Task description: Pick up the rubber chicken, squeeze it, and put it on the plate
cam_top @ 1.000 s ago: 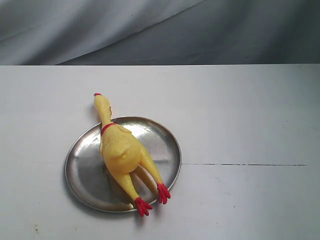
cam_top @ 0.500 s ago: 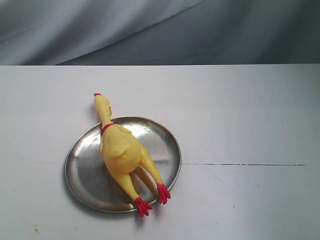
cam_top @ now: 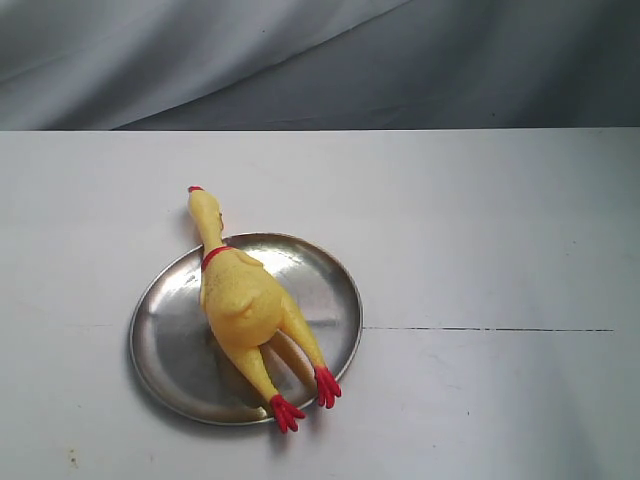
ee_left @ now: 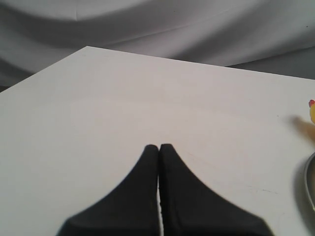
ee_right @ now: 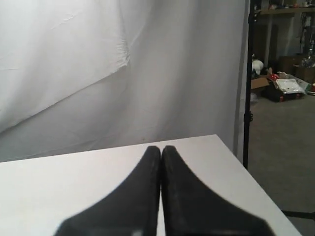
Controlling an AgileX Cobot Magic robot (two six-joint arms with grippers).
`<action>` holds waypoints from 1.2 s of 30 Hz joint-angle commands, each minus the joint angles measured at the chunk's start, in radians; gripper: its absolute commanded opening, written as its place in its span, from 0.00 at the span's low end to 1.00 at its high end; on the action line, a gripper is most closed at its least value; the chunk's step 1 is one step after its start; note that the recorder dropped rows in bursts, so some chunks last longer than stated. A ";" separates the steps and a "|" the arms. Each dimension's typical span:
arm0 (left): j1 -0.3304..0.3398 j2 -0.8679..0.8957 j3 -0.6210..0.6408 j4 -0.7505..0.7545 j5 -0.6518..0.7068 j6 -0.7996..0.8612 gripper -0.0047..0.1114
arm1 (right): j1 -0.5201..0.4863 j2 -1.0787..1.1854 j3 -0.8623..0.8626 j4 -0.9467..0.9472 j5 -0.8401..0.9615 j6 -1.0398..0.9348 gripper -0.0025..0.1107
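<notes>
The yellow rubber chicken [cam_top: 240, 305] lies on the round steel plate [cam_top: 170, 350], left of the table's middle. Its red-combed head reaches over the far rim and its red feet rest at the near rim. Neither arm shows in the exterior view. In the left wrist view my left gripper [ee_left: 159, 147] is shut with nothing in it, over bare white table; the plate's rim [ee_left: 310, 179] and a bit of the chicken's head [ee_left: 312, 110] peek in at the picture's edge. My right gripper [ee_right: 161, 148] is shut and empty above the table, far from the chicken.
The white table [cam_top: 480, 230] has a thin dark seam [cam_top: 490, 329] running right from the plate. A grey cloth backdrop [cam_top: 300, 60] hangs behind the table. In the right wrist view the table's corner [ee_right: 216, 140], a black stand pole [ee_right: 246, 83] and floor clutter [ee_right: 283, 86] show.
</notes>
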 commanded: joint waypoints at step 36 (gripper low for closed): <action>-0.006 -0.005 0.004 0.000 -0.016 -0.004 0.04 | -0.007 -0.130 0.416 0.461 -0.135 -0.514 0.02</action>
